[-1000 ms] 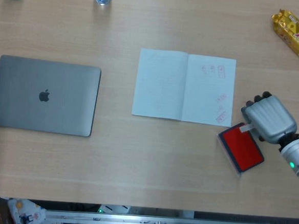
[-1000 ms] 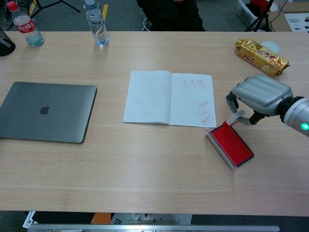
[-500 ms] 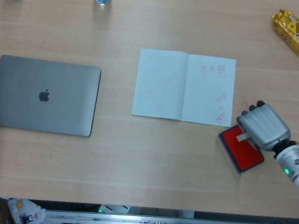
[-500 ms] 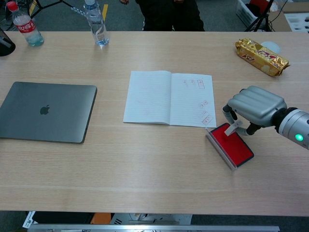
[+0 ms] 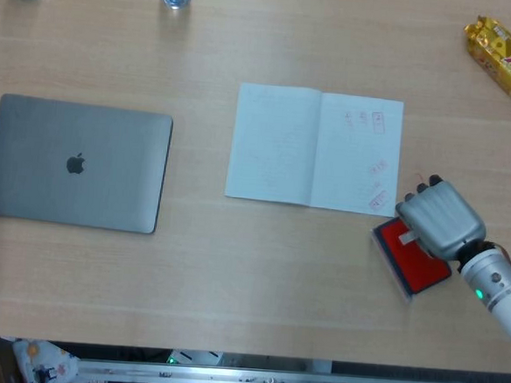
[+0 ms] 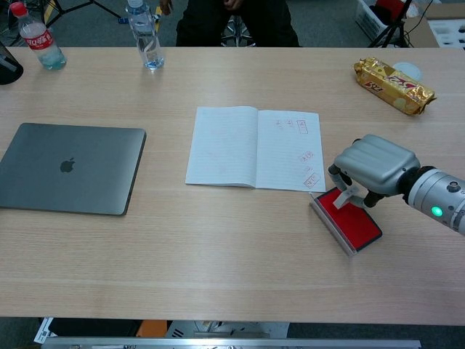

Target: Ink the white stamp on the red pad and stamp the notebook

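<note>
Notebook point(image 5: 315, 147) stamp marks illegible

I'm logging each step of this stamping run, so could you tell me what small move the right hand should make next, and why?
Probably lift straight up off the red pad. The right hand holds the white stamp down on the pad, so inking looks under way; the open notebook lies just to the pad's left, ready for the next print.

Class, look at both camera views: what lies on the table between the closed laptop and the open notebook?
Nothing: in both views only bare table separates the laptop from the notebook.
</note>
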{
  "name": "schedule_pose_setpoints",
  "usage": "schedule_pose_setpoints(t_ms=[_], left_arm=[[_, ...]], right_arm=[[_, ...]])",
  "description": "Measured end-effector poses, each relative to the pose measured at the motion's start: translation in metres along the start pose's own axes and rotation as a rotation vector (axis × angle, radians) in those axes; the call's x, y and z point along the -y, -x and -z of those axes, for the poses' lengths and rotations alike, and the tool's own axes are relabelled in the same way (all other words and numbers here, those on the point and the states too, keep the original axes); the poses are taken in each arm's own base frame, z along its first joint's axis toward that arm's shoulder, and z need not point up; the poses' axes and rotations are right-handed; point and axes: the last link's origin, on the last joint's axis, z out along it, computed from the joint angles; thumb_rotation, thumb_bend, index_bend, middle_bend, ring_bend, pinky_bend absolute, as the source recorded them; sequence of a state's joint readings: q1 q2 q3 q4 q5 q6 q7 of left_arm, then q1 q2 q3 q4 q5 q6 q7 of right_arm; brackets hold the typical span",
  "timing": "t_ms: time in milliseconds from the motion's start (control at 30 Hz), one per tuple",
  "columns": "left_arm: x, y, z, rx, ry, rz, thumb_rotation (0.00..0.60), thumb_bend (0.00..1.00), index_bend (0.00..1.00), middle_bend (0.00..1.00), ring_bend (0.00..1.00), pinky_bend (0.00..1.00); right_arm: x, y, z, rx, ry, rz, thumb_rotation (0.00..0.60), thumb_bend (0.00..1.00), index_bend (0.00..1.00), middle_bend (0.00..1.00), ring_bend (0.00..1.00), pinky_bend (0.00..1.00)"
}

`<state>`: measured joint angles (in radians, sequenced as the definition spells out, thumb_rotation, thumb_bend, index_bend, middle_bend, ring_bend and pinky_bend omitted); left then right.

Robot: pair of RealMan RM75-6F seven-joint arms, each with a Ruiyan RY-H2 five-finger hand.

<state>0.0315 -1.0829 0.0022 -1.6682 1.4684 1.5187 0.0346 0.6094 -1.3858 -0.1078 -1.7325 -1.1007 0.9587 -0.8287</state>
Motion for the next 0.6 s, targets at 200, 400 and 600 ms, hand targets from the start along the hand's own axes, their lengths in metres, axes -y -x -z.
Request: schedule_pose_setpoints(t_ms=[200,400,600], left_arm=[[0.0015,0.0003,0.0001,0.002,-0.005,-0.001,0.600,0.32,0.00,0.00,0.00,0.00],[0.0032,0.0002,0.0005,0.001,-0.009,0.000,0.600,0.32,0.00,0.00,0.00,0.00],[0.0040,0.0007,0.0009,0.005,-0.010,-0.001,0.600,0.32,0.00,0.00,0.00,0.00]], right_arm=[[0.0023,0.0013,-0.0012,0.003,-0.002,0.010,0.600,0.45,0.72,0.55,0.42,0.33],[0.0040,0.0031,-0.0013,0.004,-0.001,0.017,0.600,0.45,0.72,0.55,0.43,0.32],[0.0057,0.0056,-0.0008,0.008,-0.004,0.037,0.600,0.45,0.72,0.56,0.44,0.33]])
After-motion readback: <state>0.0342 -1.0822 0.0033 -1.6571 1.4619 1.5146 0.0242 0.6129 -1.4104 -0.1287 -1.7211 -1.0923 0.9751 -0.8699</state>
